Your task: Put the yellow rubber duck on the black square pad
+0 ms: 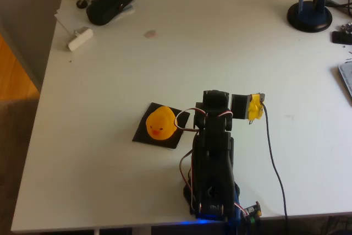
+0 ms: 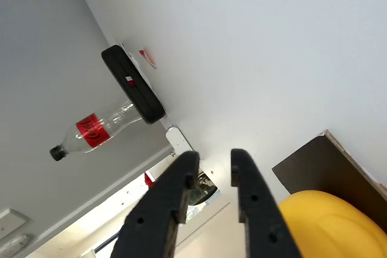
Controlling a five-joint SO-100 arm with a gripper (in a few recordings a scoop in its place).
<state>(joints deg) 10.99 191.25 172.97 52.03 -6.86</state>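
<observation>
**Duck on pad, pincer empty**

1 yellow rubber duck (image 1: 160, 124): rounded, yellow-orange, orange-red beak, sits upright on the black square pad (image 1: 177, 134), w/ beak facing the worktop's (image 1: 110, 180) near edge in overhead view. 1 pad, thin, matte, flat on the white worktop. My pincer (image 2: 211, 164) has its fingers slightly apart, nothing btwn them, raised beside the duck. 1 black pouch (image 1: 110, 3) at far left corner, 1 clear bottle (image 2: 97, 128) next to it.

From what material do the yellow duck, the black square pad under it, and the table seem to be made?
The yellow rubber duck looks like soft rubber or vinyl: smooth, rounded, with a slight sheen. The black square pad appears thin, flat and matte, perhaps foam or rubber; the pictures leave it open. The table seems a white laminate or painted board, smooth and evenly reflective.
</observation>
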